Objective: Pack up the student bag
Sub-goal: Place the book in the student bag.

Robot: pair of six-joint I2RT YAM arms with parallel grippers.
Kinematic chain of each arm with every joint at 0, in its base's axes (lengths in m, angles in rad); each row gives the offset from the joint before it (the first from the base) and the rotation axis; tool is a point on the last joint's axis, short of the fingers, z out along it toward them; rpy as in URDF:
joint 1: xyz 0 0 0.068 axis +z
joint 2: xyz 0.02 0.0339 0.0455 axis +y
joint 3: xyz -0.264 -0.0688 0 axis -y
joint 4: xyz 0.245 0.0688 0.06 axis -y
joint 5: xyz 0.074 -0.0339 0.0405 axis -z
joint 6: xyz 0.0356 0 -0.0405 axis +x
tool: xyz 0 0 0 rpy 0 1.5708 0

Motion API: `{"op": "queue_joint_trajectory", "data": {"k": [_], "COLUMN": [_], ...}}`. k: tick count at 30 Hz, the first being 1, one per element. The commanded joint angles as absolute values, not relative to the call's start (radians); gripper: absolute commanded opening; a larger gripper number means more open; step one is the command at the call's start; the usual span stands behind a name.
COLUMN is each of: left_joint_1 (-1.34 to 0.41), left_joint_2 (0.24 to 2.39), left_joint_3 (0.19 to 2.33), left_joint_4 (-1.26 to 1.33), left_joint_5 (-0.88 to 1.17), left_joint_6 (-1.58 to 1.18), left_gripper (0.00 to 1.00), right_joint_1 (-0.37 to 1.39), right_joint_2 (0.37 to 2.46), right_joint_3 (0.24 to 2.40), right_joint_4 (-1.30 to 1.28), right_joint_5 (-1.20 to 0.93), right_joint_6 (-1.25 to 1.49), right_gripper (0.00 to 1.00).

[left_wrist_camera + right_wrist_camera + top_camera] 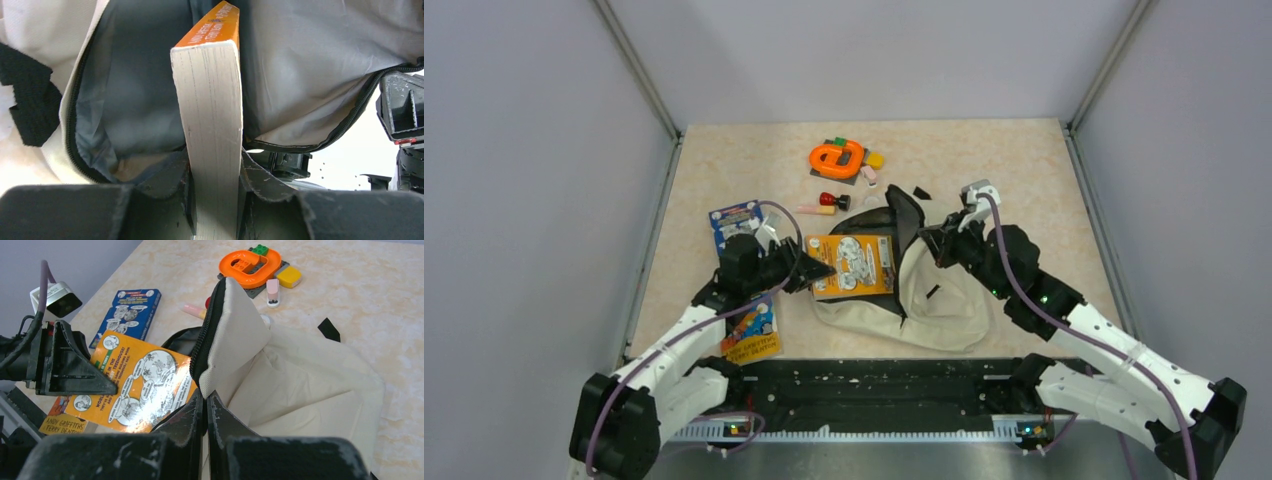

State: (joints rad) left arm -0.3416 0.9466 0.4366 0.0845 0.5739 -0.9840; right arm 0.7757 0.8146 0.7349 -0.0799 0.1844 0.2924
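Note:
The cream student bag (944, 300) lies at the table's middle, its mouth facing left and its grey lining (130, 90) showing. My left gripper (816, 272) is shut on an orange book (854, 264) and holds its far end inside the bag's mouth; the book's page edge (212, 125) stands between my fingers. My right gripper (932, 240) is shut on the bag's upper flap (235, 340) by the zipper edge and holds it raised, so the opening gapes. The orange book also shows in the right wrist view (140, 385).
A blue book (736, 222) lies left of the bag. A blue and yellow book (752, 336) lies under my left arm. An orange toy piece on a dark plate (837, 158), a yellow block (876, 159), a pink eraser (869, 174) and a red-topped pen (821, 204) sit behind the bag.

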Motion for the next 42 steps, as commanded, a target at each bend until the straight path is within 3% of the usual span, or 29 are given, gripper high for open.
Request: {"op": "queue_joint_trajectory", "data": {"k": [1,11,22,33,42], "left_joint_1": [-0.363,-0.479,-0.597,-0.673,-0.715], "left_joint_2": [0.963,1.260,1.479,1.715,1.786], "left_joint_3": [0.447,0.584,0.631,0.716,0.785], "left_joint_4": [0.340,0.466,0.808,0.923,0.973], "left_joint_5": [0.544,0.549,0.529,0.523,0.563], "left_joint_6": [-1.046,-1.054,-1.224,-1.212,-1.186], "left_gripper": [0.00,0.00,0.00,0.00,0.00], "right_joint_1": [0.766,0.765,0.765,0.765,0.765], "right_joint_2": [0.811,0.823,0.821,0.835,0.855], "right_joint_3": [0.794,0.819,0.824,0.800,0.792], "right_joint_4": [-0.006,-0.007,-0.006,0.021,0.028], "right_joint_5": [0.189,0.172,0.172,0.178,0.209], "right_joint_6": [0.344,0.355,0.350,0.341,0.311], "right_gripper": [0.00,0.00,0.00,0.00,0.00]}}
